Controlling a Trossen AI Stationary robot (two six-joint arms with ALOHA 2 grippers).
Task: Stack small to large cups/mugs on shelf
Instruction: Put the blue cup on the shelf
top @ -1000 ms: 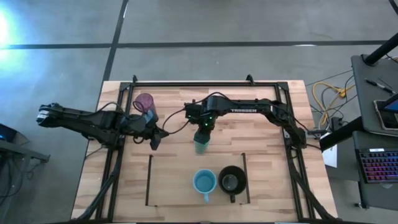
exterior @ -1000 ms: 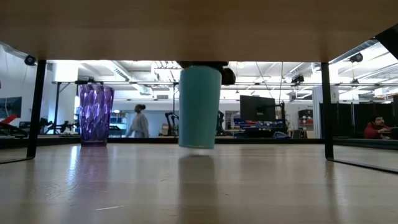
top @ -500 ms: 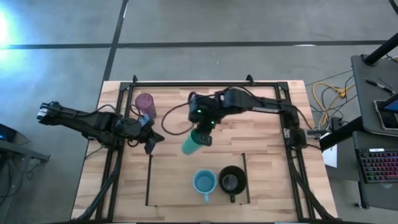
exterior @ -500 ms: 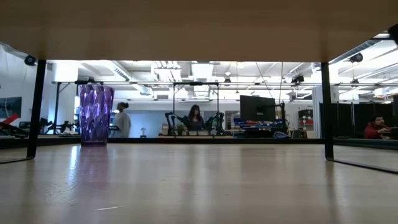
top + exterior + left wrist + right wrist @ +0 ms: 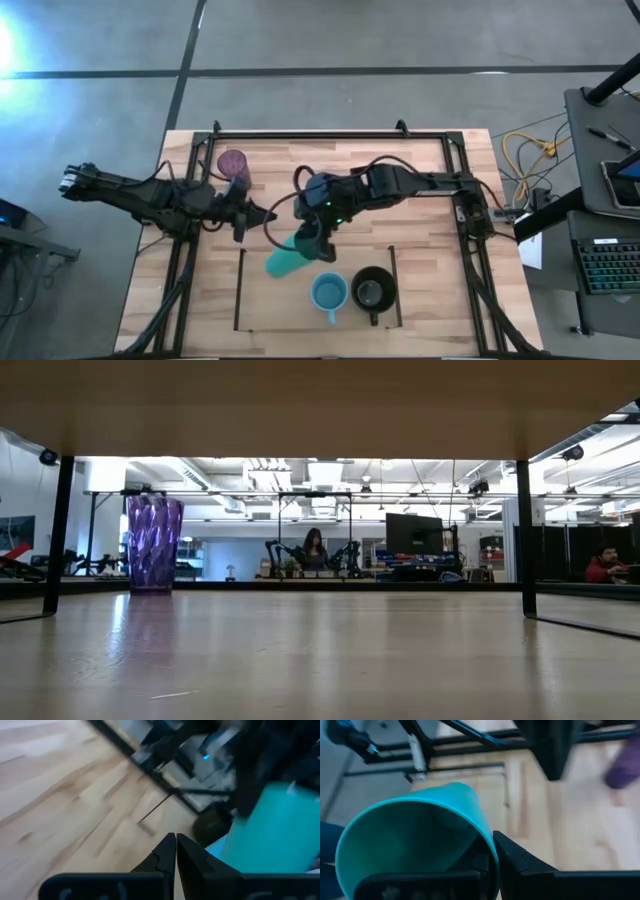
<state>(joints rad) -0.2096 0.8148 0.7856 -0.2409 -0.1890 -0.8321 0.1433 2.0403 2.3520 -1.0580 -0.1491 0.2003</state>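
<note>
My right gripper (image 5: 312,243) is shut on the green cup (image 5: 286,262), held tilted in the air over the shelf area (image 5: 240,300), just left of the light-blue mug (image 5: 328,292). The black mug (image 5: 372,290) stands beside the blue one. The purple tumbler (image 5: 235,163) stands upright on its base at the far left and also shows in the low view (image 5: 153,545). My left gripper (image 5: 262,214) is shut and empty, left of the green cup; its wrist view (image 5: 175,845) shows the green cup (image 5: 280,830) ahead of it. My right gripper holds the green cup by its rim (image 5: 487,845), the wall pinched with one finger inside the cup and one finger (image 5: 520,860) outside. The cup is lifted clear of the table and tipped, its base (image 5: 272,268) pointing toward the table's near left.
A black metal frame (image 5: 330,135) runs around the tabletop, with posts showing in the low view (image 5: 525,530). The shelf's thin dark lines (image 5: 395,290) lie on either side of the two mugs. People stand in the room beyond the table.
My right gripper has lifted the green cup off the table and out of the low view, carried it toward the near edge and a little left, and tipped it from upright to slanting. My left gripper has shifted slightly toward the right.
</note>
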